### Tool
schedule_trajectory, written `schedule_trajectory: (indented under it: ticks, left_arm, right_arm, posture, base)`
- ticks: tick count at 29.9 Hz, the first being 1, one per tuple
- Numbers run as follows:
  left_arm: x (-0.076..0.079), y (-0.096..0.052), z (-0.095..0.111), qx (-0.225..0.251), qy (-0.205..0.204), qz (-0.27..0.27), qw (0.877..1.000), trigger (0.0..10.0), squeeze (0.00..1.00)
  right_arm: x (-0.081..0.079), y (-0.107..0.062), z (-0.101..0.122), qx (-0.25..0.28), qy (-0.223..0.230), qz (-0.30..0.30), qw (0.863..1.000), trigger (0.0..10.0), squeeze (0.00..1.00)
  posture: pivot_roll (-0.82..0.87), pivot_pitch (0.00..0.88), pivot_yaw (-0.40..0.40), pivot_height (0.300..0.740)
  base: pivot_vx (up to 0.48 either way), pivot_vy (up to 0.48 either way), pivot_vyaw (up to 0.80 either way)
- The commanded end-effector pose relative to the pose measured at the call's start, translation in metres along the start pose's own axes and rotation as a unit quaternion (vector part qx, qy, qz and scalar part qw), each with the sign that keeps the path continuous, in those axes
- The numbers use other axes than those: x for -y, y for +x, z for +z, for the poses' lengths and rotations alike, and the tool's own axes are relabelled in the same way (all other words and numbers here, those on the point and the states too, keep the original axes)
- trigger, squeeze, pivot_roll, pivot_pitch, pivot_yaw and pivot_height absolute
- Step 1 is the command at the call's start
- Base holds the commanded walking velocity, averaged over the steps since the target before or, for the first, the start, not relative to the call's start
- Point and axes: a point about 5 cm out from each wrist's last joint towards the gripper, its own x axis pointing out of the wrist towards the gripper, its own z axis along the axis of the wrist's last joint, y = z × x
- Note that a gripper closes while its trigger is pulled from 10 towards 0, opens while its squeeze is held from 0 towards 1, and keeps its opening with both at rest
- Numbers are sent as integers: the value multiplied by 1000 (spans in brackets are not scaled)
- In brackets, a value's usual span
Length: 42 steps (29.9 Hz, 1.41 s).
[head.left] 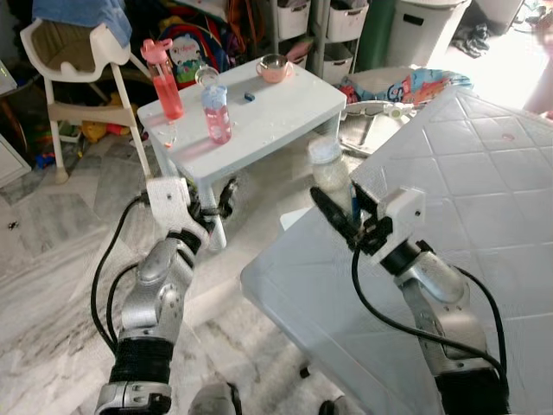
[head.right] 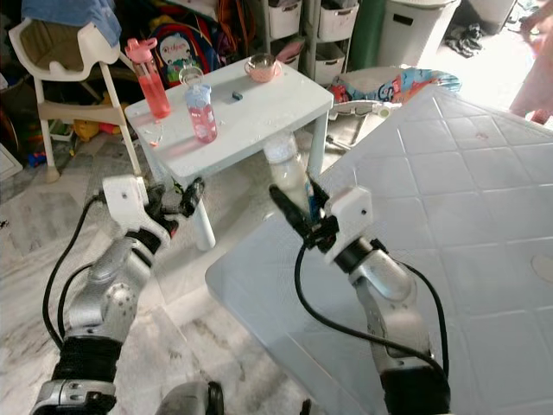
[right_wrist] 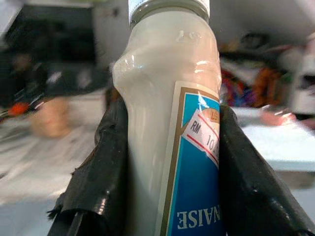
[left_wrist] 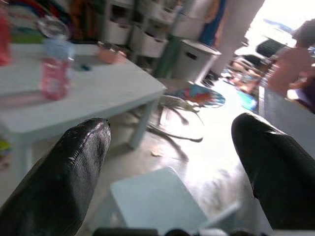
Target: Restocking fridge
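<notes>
I'm holding the white squeeze bottle of mayonnaise (right_wrist: 167, 123) clamped in my right gripper (head.left: 339, 216) at my 12 o'clock; its blue label is showing "NAISE" and a sticker reading "RM 10". My left gripper (left_wrist: 172, 162) is gaping wide, holding nothing, at 10 o'clock beside the small white plastic table (head.left: 285, 108).

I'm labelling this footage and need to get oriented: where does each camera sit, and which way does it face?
Left eye view: on the head, looking forward and down at the small white table; both silver arms show.
Right eye view: its stereo twin, same scene; the right gripper holds the mayonnaise bottle.
Left wrist view: along the open left gripper toward that table and the pink bottle.
Right wrist view: along its fingers, clamped on the mayonnaise bottle.
Shared: table, both pink bottles.
</notes>
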Motion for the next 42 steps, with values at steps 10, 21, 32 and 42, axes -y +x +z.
schedule_trajectory:
  ticks: [10,21,32,42]
  left_arm:
    - [27,-6,-15,-79,-12,-115,990,10000,518]
    - [43,1,-14,-83,-60,-147,984,10000,0]
    - [36,1,-10,-76,-35,-131,988,10000,976]
    - [73,2,-10,-77,-72,-241,965,10000,0]
  right_arm:
    - [5,1,2,21,-95,-25,995,0,0]
    - [-10,4,-4,30,-129,-15,991,0,0]
    - [27,-3,4,35,-212,-148,965,0,0]
    - [18,6,-2,41,-214,-142,966,0,0]
  posture:
    - [-5,27,84,740]
    - [-6,20,87,740]
    - [-4,18,93,740]
    - [-2,17,96,740]
  base:
    - [0,0,0]
    - [0,0,0]
    - [0,0,0]
    - [0,0,0]
